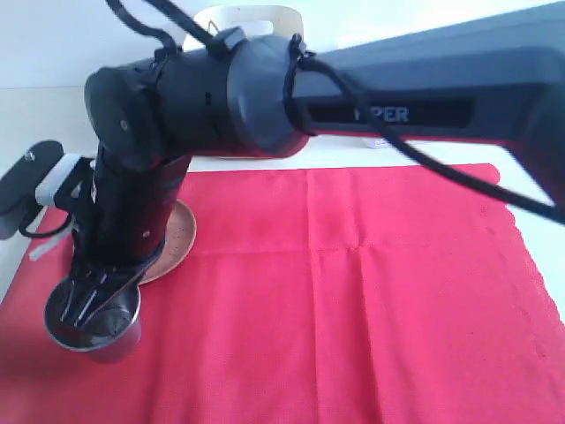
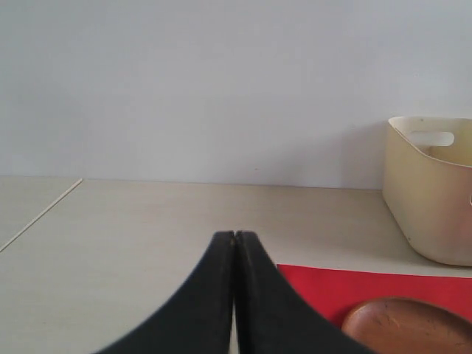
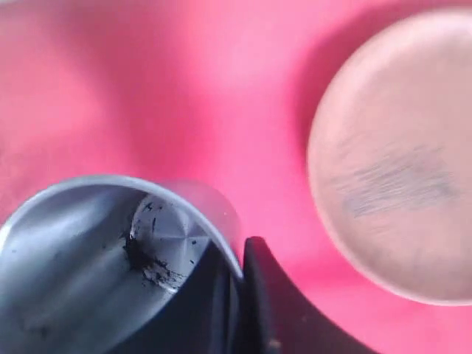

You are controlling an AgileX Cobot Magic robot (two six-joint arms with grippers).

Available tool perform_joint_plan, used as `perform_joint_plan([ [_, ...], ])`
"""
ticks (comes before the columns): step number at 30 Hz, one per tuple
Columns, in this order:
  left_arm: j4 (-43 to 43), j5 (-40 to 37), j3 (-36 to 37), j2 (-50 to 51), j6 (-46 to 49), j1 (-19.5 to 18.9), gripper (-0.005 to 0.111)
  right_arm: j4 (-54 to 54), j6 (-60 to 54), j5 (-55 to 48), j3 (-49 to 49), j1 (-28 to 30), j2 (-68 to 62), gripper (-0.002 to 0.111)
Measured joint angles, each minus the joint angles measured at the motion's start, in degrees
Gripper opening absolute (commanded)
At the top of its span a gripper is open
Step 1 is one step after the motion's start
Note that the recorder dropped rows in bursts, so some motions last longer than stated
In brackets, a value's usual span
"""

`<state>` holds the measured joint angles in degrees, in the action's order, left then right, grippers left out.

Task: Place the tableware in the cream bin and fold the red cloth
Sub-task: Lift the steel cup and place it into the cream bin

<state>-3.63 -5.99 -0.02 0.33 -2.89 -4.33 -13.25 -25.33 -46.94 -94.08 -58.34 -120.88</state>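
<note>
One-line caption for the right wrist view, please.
Right gripper shut on the rim of the steel cup, wooden plate beside it on the red cloth.

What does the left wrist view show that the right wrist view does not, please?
Only the left wrist view shows the bin, standing on the bare table, and the left jaws shut on nothing. Only the right wrist view shows the cup, with the right jaws shut on its rim. Both show the cloth and the plate lying on it.
</note>
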Motion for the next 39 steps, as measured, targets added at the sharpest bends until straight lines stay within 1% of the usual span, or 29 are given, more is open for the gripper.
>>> perform_joint_plan([
  [4, 0.0, 0.0, 0.0, 0.0, 0.0, 0.0, 0.003, 0.0, 0.0, 0.1, -2.4, 2.4, 3.2, 0.000],
  [10, 0.0, 0.0, 0.0, 0.0, 0.0, 0.0, 0.003, 0.0, 1.1, 4.8, -7.4, 9.7, 6.4, 0.000],
  [16, 0.0, 0.0, 0.0, 0.0, 0.0, 0.0, 0.003, 0.0, 6.7, 13.5, -9.4, 17.3, 6.8, 0.000],
  [22, 0.0, 0.0, 0.0, 0.0, 0.0, 0.0, 0.003, 0.0, 15.8, 22.8, -9.4, 22.9, 5.6, 0.000],
  [26, 0.0, 0.0, 0.0, 0.0, 0.0, 0.0, 0.003, 0.0, 22.2, 26.9, -9.4, 25.8, 3.7, 0.000],
  [30, 0.0, 0.0, 0.0, 0.0, 0.0, 0.0, 0.003, 0.0, 25.3, 27.8, -9.4, 27.7, 1.4, 0.000],
  [32, 0.0, 0.0, 0.0, 0.0, 0.0, 0.0, 0.003, 0.0, 25.3, 27.8, -9.4, 28.2, 0.3, 0.004],
  [34, 0.0, 0.0, 0.0, 0.0, 0.0, 0.0, 0.003, 0.3, 25.7, 27.8, -9.4, 28.3, -0.6, 0.012],
  [37, 0.0, 0.0, 0.0, 0.0, 0.0, 0.0, 0.003, 0.6, 25.9, 27.8, -9.4, 28.3, -1.4, 0.026],
  [39, 0.0, 0.0, 0.0, 0.0, 0.0, 0.0, 0.003, 0.7, 25.9, 27.8, -9.4, 28.3, -1.6, 0.038],
])
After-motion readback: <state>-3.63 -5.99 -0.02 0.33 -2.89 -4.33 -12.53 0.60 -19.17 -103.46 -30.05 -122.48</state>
